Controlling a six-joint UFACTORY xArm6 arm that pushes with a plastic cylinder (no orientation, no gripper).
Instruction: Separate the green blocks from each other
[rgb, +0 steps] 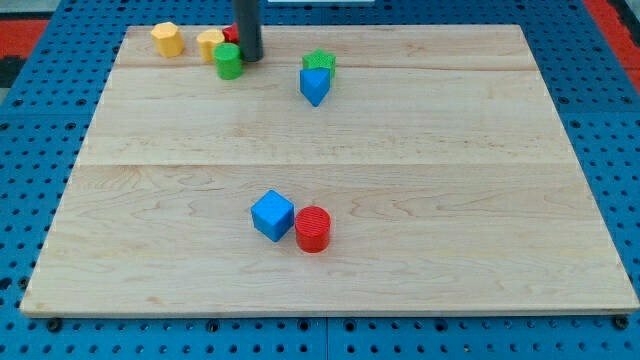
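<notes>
**Blocks crowding the board's top edge**

Scanning left to right, you are seeing a yellow block (167, 39) and a second yellow block (209, 44) sitting near the wooden board's (450, 180) top edge. The green cylinder (228, 61) is resting just beside my tip (250, 57), a bare rod holding nothing. A red block (231, 33) is showing only partly behind it. The green star-like block (320, 62) is touching a blue block (314, 86). Lower down, a blue cube (272, 215) and red cylinder (313, 229) are touching, with open board around them.

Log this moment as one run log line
tip touching green cylinder at its right | green star block apart, behind blue block | greens separated
</notes>
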